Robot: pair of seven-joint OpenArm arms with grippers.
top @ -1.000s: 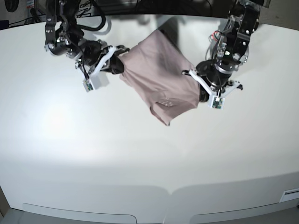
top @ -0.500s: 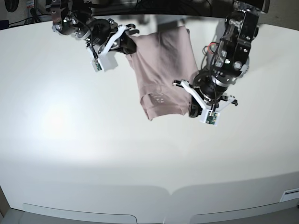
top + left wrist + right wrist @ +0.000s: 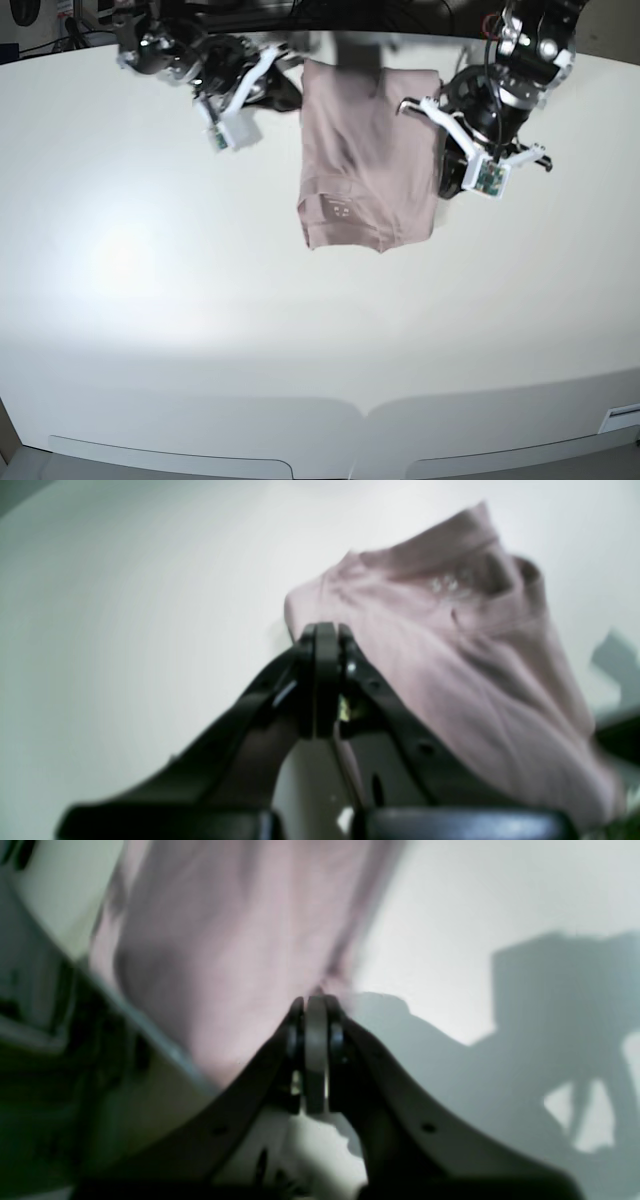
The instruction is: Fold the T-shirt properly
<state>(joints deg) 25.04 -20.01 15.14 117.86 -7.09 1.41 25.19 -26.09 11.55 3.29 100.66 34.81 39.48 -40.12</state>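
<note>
The dusty-pink T-shirt point(image 3: 365, 160) is folded into a narrow rectangle stretching from the far table edge toward the middle. Its pale label patch point(image 3: 337, 210) is near its lower left corner. My right gripper point(image 3: 297, 97) is shut on the shirt's upper left edge. In the right wrist view its jaws point(image 3: 315, 1002) are pressed together on pink fabric point(image 3: 225, 940). My left gripper point(image 3: 442, 178) is shut on the shirt's right edge. In the left wrist view its jaws point(image 3: 325, 632) are closed with the shirt point(image 3: 450, 660) draped beyond them.
The white table point(image 3: 200, 320) spreads wide in front of the shirt. Dark cables and equipment point(image 3: 250, 12) lie beyond the far table edge. A seam point(image 3: 365, 410) runs along the table's front part.
Both grippers have swung the shirt so it now lies straight. My left gripper moved up and back toward the far right. My right gripper stayed near the far edge.
</note>
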